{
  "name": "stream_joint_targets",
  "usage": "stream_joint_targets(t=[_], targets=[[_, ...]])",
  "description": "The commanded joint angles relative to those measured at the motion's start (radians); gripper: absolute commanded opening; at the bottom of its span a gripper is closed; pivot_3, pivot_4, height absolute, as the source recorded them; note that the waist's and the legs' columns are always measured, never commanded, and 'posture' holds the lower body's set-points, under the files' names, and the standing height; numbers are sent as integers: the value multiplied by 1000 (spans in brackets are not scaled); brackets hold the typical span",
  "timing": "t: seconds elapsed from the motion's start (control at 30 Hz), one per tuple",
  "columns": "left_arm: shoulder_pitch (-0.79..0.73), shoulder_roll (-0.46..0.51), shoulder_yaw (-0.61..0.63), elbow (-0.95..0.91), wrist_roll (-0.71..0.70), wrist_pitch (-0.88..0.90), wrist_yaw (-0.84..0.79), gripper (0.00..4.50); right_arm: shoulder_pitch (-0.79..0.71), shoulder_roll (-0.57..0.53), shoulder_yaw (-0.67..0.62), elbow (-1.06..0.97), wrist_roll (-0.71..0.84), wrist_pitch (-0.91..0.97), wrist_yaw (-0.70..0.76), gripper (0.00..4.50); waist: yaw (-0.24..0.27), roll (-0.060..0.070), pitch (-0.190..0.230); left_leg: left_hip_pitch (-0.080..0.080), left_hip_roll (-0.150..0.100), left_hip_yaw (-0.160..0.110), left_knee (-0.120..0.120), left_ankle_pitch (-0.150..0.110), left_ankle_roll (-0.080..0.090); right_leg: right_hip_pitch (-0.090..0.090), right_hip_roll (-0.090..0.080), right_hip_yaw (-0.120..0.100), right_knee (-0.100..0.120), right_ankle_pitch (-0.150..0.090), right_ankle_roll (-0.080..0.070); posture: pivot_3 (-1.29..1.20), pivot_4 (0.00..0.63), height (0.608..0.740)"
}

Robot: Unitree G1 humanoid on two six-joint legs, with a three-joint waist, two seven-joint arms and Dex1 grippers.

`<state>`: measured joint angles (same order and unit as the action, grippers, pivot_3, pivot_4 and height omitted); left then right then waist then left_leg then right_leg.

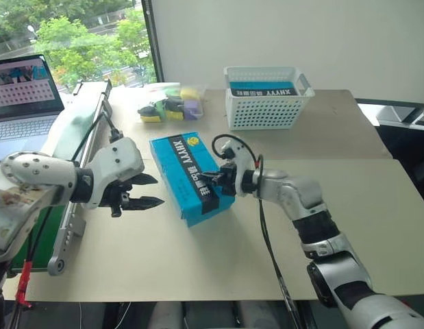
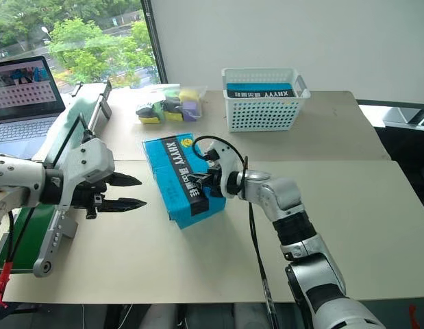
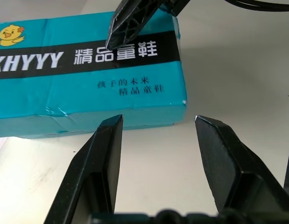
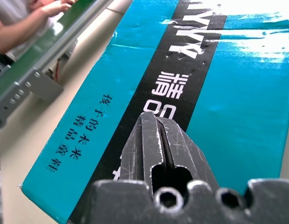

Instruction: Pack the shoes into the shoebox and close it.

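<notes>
A: What can't you see on the table (image 1: 348,205)?

B: The teal shoebox (image 1: 191,177) lies closed, lid up, so its inside is hidden.

A: And your grippers?

B: Your right gripper (image 1: 213,179), fingers pressed together and holding nothing, rests its tips on the lid's black band. Your left gripper (image 1: 151,190) hangs beside the box, half open, empty.

Shoebox (image 1: 189,179): teal-blue, crossed by a black band lettered in white, with a small yellow chick logo (smaller dark lettering is printed beside the band). Basket (image 1: 266,103): white lattice plastic, holding a teal item with a black band. Bench (image 1: 198,260): pale beige. End effectors: black fingers on the left end effector (image 1: 144,191) and the right end effector (image 1: 206,179). Wrapped items (image 1: 169,104): black, yellow and purple.
</notes>
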<state>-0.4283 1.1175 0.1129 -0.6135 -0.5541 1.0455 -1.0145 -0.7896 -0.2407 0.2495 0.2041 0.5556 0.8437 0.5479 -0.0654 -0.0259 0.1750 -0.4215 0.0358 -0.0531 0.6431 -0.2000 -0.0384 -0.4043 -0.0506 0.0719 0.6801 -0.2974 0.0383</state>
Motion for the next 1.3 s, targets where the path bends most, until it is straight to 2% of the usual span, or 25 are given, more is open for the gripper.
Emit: stream_joint_targets(t=[0.03, 0.2, 0.3, 0.4, 0.53, 0.63, 0.67, 0.73, 0.77, 0.87, 1.07, 1.2, 1.3], targets=[[33, 7, 61, -54, -26, 17, 38, 2578, -27, 30, 24, 81, -66, -70, 63, 60, -3, 0, 0, 0, 0, 0, 0, 0, 0, 0, 0, 0, 0, 0, 0, 0, 150, 740], [64, -8, 87, -73, -43, 30, 94, 2578, -14, 24, 108, 149, -202, -125, 107, 60, -6, -1, -1, 3, 1, 0, 0, 0, 0, 2, 0, 0, 1, 0, 0, 0, 150, 740], [73, -11, 75, -74, -42, 21, 117, 2578, 3, -10, 191, 171, -324, -195, 111, 60, -5, -1, -1, 12, 1, 0, 0, 0, 0, 11, 1, 0, 0, 0, 0, 0, 150, 740], [88, -6, 51, -72, -40, 10, 124, 2578, 10, -20, 181, 138, -353, -213, 118, 60, -4, -2, -1, 22, 1, 1, -1, 0, 0, 19, 1, 0, -1, -2, 1, 0, 150, 740], [88, -17, 18, -54, -37, -9, 129, 2578, 11, -49, 116, 39, -331, -199, 148, 60, 6, -2, -1, 21, 1, 0, -1, 0, 0, 19, 1, 0, -1, -1, 0, 0, 150, 740], [81, -38, 5, -27, -37, -9, 148, 3257, 21, -78, 31, -104, -240, -178, 211, 0, 15, -2, -1, 17, 1, 0, -1, 0, 0, 16, 1, 0, -1, -1, -1, 0, 150, 740], [83, -41, 7, -25, -40, -8, 150, 3683, 26, -83, 17, -134, -227, -178, 222, 593, 19, -2, -1, 16, 1, 0, -1, 0, 0, 15, 1, 0, -1, -1, -1, 0, 150, 740], [87, -45, 3, -21, -42, -13, 151, 4077, 40, -124, -14, -234, -173, -143, 278, 983, 20, -2, -1, 12, 1, 0, -1, 0, 0, 12, 1, 0, -1, -1, -1, 0, 150, 740], [85, -52, -1, -17, -42, -15, 155, 4500, 50, -156, -32, -291, -143, -124, 314, 1467, 20, -2, -1, 10, 1, 0, -1, 0, 0, 10, 1, 0, -2, -1, -1, 0, 150, 740], [76, -80, 1, -6, -54, -8, 171, 4500, 64, -240, -104, -422, -33, -16, 369, 2462, 22, -2, -1, 5, 1, 0, -1, 0, 0, 5, 0, 0, -1, -1, -1, 0, 150, 740], [71, -113, 30, 4, -70, 3, 203, 4500, 71, -368, -180, -536, 98, 116, 424, 4445, 20, -2, -1, 4, 1, 0, -1, 0, 0, 4, 0, -1, -1, -1, -1, 0, 150, 740], [101, -146, 90, -10, -86, -11, 239, 4500, 75, -491, -168, -560, 75, 104, 474, 4445, 23, -2, 0, 3, 1, 0, -1, 0, 0, 4, 0, -1, -1, -1, -1, 0, 150, 740], [119, -168, 134, -6, -126, 13, 253, 4500, 66, -523, -173, -545, 88, 95, 494, 4445, 21, -2, 0, 3, 0, 0, -1, 0, 0, 4, 0, -1, -2, -1, -1, 0, 150, 740]])
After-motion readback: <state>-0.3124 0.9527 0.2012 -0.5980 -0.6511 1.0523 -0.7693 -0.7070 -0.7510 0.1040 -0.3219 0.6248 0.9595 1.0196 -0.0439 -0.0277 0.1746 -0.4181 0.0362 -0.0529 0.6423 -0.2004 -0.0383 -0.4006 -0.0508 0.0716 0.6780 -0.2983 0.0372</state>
